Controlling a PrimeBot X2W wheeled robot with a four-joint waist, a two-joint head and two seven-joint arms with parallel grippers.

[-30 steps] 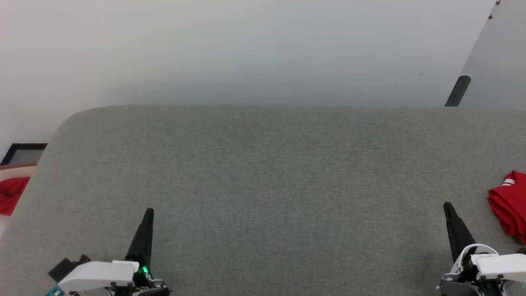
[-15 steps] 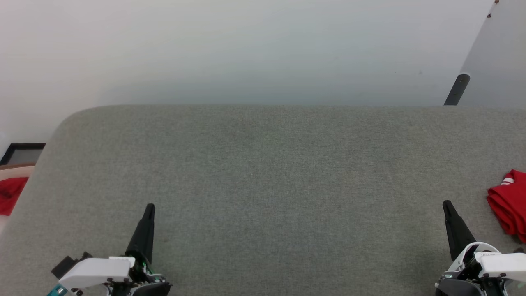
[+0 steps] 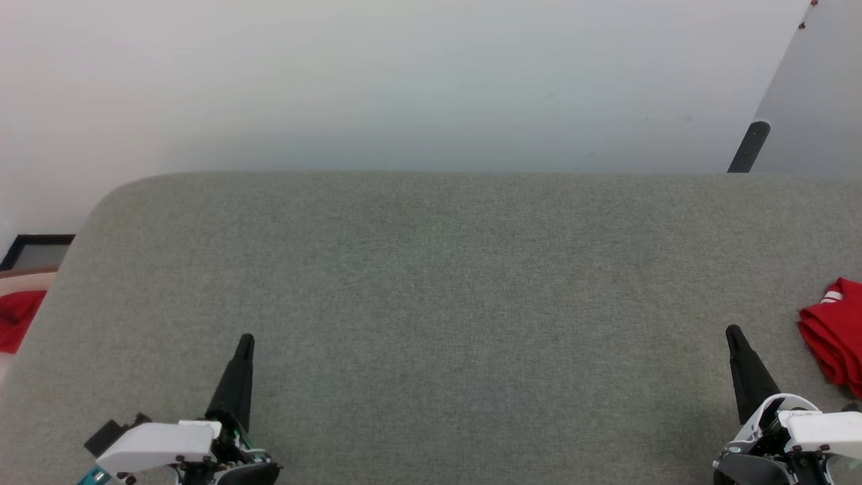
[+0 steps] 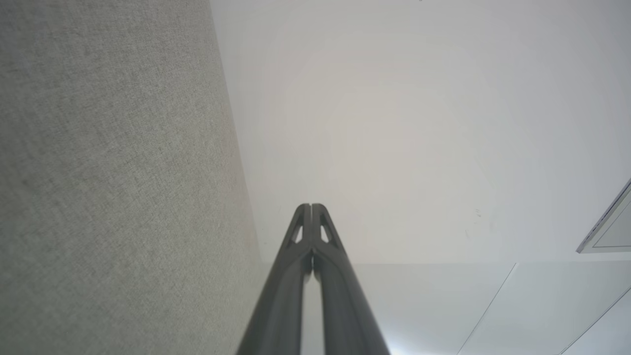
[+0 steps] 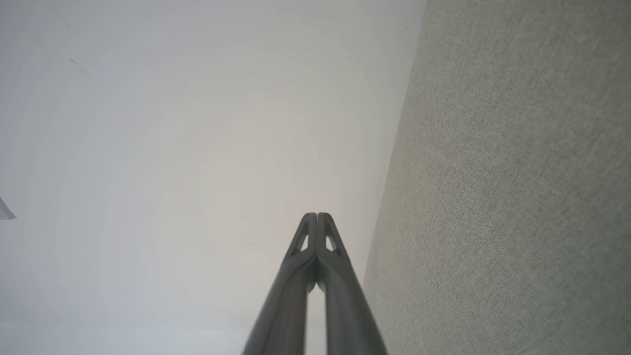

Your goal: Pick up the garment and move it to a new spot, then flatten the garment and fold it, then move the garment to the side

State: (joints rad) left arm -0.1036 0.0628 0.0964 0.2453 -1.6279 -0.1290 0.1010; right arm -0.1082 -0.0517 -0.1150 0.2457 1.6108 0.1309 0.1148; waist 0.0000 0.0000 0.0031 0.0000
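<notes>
The red garment (image 3: pixel 835 337) lies folded at the far right edge of the grey felt table (image 3: pixel 438 269), with a bit of white striped trim showing at its top; part of it is cut off by the frame. My right gripper (image 3: pixel 732 332) hovers low at the lower right, a short way left of the garment, shut with nothing in it. Over the table's lower left my left gripper (image 3: pixel 246 340) is shut and empty too. Both wrist views show fingertips pressed together, the left gripper (image 4: pixel 311 207) and the right gripper (image 5: pixel 317 215) each beside the table's edge.
A plain red cloth (image 3: pixel 17 316) sits in a cream basket off the table's left edge, beside a dark framed object (image 3: pixel 37 249). A dark table leg (image 3: pixel 749 147) of a neighbouring surface stands at the back right. A pale wall rises beyond the far edge.
Both grippers have crept slightly up the view. The head camera shifted a little, so the cloth at the left shows less. The garment has not moved.
</notes>
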